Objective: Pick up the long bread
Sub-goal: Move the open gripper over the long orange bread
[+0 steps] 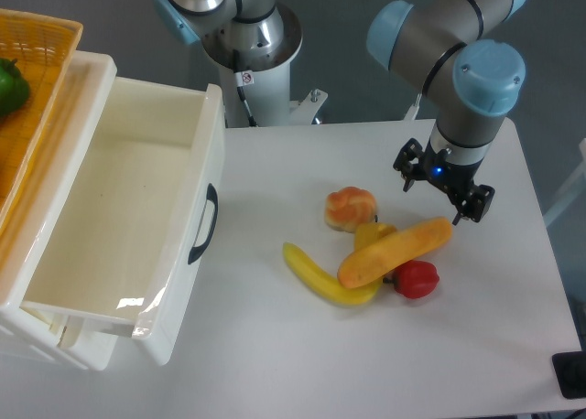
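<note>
You've got a white table (275,364) carrying a white drawer box (119,227) at left, and a bun (350,207), banana (320,280), long bread (396,252), red pepper (417,278) clustered mid-table

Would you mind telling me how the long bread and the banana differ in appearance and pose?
The long bread is straight and orange-tan; the banana is curved and yellow. The long bread lies propped across the banana, which lies on the table. Both are elongated with rounded ends, about equal in length, and neither is held.
</note>
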Controlling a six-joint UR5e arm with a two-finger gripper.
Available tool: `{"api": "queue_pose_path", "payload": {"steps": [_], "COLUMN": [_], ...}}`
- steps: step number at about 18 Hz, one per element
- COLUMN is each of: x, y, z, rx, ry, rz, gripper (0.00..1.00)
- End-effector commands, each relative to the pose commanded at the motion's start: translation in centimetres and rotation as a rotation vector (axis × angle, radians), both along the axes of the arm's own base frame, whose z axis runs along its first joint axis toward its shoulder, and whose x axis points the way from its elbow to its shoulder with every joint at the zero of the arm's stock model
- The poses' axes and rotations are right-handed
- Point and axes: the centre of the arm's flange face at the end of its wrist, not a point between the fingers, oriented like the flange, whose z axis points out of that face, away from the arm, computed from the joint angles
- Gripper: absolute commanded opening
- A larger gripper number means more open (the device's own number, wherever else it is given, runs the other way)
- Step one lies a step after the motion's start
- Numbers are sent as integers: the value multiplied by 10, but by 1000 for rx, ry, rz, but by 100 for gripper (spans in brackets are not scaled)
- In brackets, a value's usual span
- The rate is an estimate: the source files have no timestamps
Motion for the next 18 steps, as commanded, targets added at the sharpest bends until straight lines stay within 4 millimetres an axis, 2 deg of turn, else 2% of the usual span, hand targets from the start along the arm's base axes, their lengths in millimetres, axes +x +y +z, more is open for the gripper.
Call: {"api": "queue_pose_path", "payload": {"steps": [6, 10, 16, 18], "x": [2, 10, 17, 23], "y": [2, 0, 2, 5], "z": [-4, -27, -35, -46], "rx": [1, 36, 71, 62], "ry": [-12, -41, -52, -77], "rz": [-3, 7, 9, 6], "gripper": [100, 100, 100, 100]}}
